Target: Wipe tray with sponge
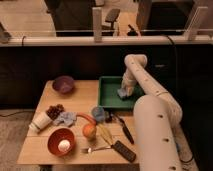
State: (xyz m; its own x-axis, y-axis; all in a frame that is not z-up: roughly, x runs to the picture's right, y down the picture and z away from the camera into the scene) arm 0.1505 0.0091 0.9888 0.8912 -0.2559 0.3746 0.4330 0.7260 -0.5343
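Tool (123, 92) on sponge (122, 94), green tray (107, 93)

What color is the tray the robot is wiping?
The tray is green, seen in the camera view. The tool is down inside it on the sponge.

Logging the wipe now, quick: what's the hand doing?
Hand: down inside the green tray, on the sponge; grip state cannot be told.

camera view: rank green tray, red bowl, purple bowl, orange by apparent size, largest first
1. green tray, with the gripper down inside it on the sponge
2. red bowl, nearer the camera, so its lead over the next is unsure
3. purple bowl
4. orange
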